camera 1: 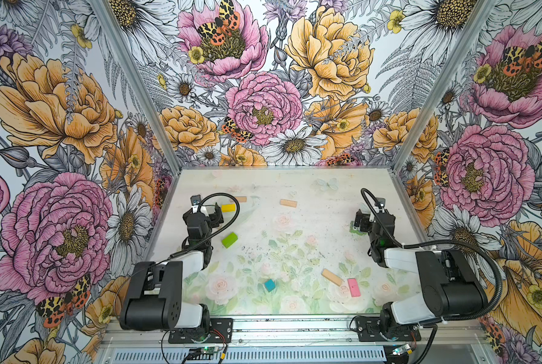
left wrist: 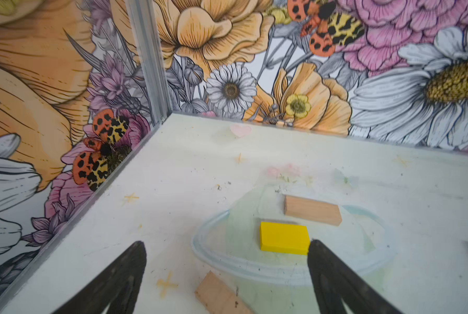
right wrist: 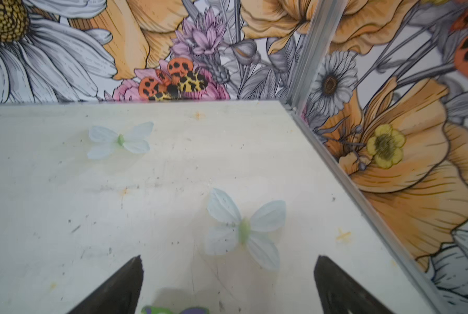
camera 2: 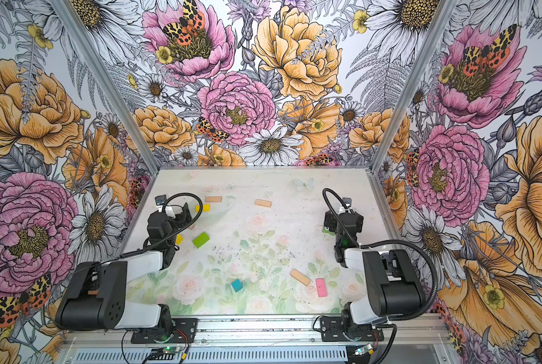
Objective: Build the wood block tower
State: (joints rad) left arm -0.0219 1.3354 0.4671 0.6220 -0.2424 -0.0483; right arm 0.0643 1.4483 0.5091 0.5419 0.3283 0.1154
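- Two grippers, both spread wide and empty: left gripper, right gripper. No tower is started, and the blocks lie scattered on the worktop.
- Nearest the left gripper: a tan plank, flat on the worktop under the open jaws.
- Just ahead, beside one fingertip: yellow bar, lying flat.
- Beyond the bar: a second plank, near it but apart.
- Close by the left gripper: lime block. Well off, toward the middle: teal cube, pink slab.
- Handling, likely: light, stiff, smooth wood. Pinch squarely across the narrow width at mid-length, or a block may twist or slip.
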